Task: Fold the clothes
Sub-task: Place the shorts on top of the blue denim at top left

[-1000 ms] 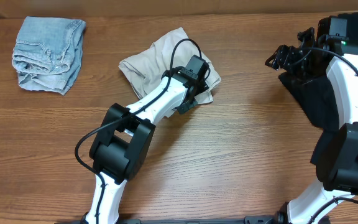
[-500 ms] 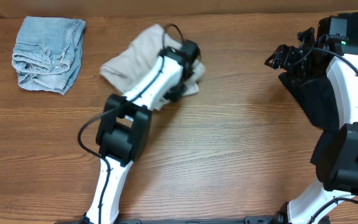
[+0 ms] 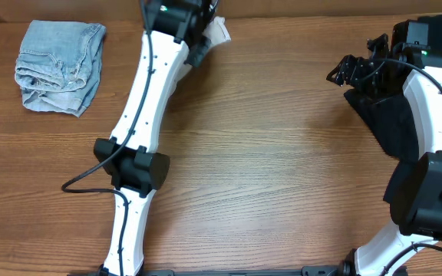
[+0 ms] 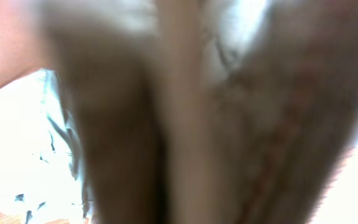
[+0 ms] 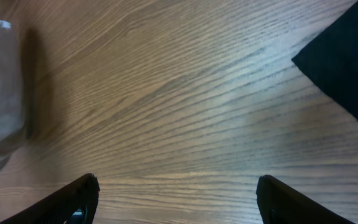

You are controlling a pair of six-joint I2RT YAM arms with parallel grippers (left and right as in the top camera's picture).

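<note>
Left arm is now stretched out long to the far edge of the table (image 3: 282,192). A second ago it was bent over the far-middle, on a crumpled heap.

The beige shorts (image 3: 219,31) have gone with it. They shifted slightly left at the half-second and now hang in the air at the far edge, almost wholly hidden by the wrist. Only a pale scrap pokes out to the right of the left gripper (image 3: 198,23).

That gripper is pinched together. Since the cloth travelled with it and fills the left wrist view, I judge it clamped on the shorts.

Reading: the shorts are being lifted and carried toward the far edge. No fold is started on them, and the middle of the table is bare wood.

Right arm has not moved over the second. Right gripper (image 5: 176,199) has its fingers wide apart with nothing between, hovering over wood at the right. A black garment (image 3: 390,115) lies just beside and under it. The right wrist view catches the shorts' cloth at its left margin.

Light-blue denim piece (image 3: 60,65) is at far left, bundled and untouched.

Orientation of the shorts:
- Wrist view is blurred, and its creases run top to bottom of the picture, suggesting cloth hanging or drawn out lengthwise from the grip.
- Waistband end versus leg end: cannot tell.
- Long axis: cannot tell, too much hidden.
</note>
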